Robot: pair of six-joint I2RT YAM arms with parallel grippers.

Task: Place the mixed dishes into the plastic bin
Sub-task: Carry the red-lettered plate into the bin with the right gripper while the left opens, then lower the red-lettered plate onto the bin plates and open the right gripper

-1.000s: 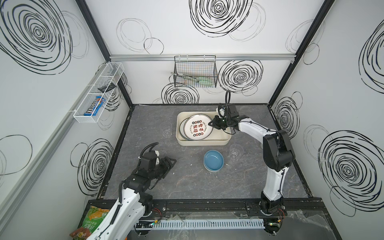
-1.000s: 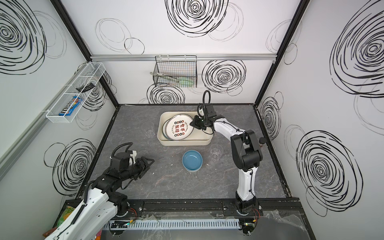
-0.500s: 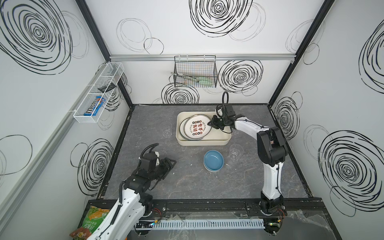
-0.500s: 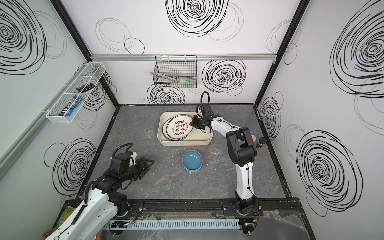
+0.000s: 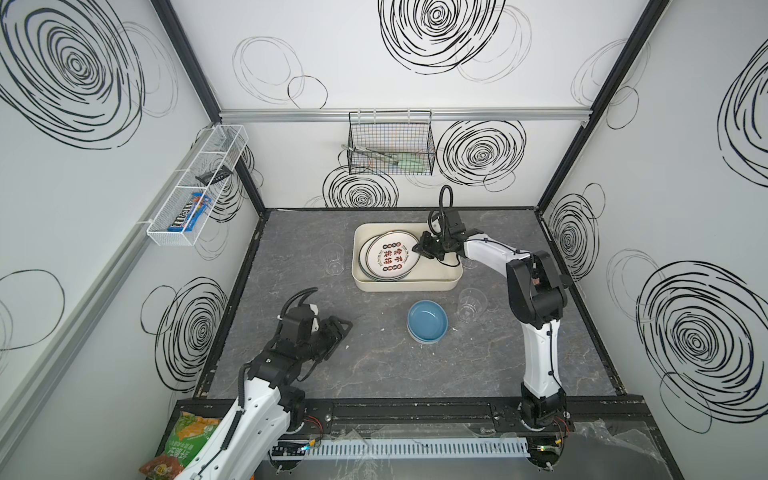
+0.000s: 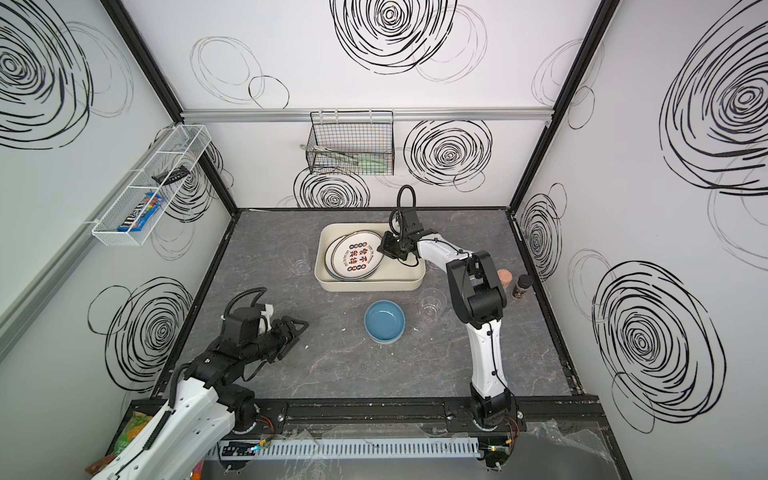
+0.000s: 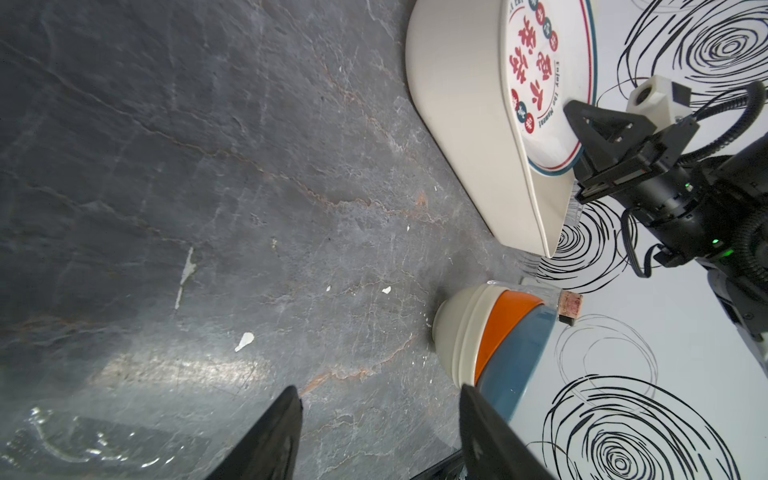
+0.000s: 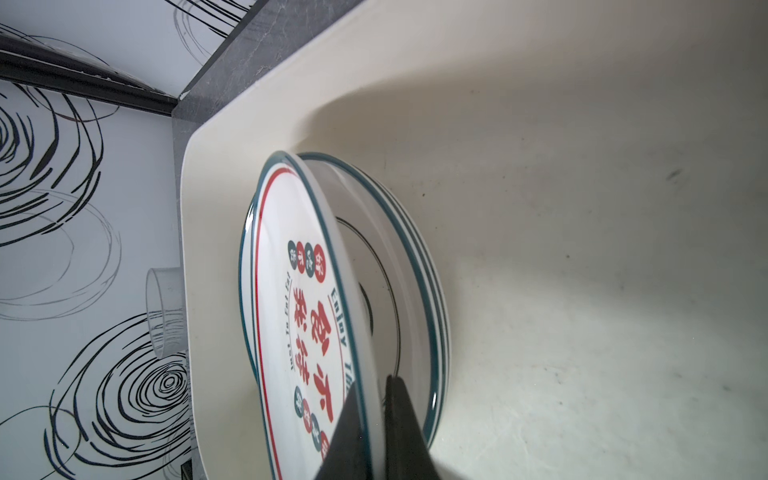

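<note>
Though tilted in the plastic bin [image 8: 540, 199], plate [image 8: 276, 232] lettering: "Enjoy", "Just To Eat"

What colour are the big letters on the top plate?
Red, on the white plate; clearest in the right wrist view.

The plate [image 8: 279, 232] reads "Enjoy" beside red characters.

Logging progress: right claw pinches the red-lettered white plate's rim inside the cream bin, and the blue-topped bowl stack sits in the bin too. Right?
No: both top views show the blue-topped stack of bowls on the grey table, outside the cream rectangular plastic bin. The right claw pinches the round white red-lettered plate by its rim inside it.
</note>
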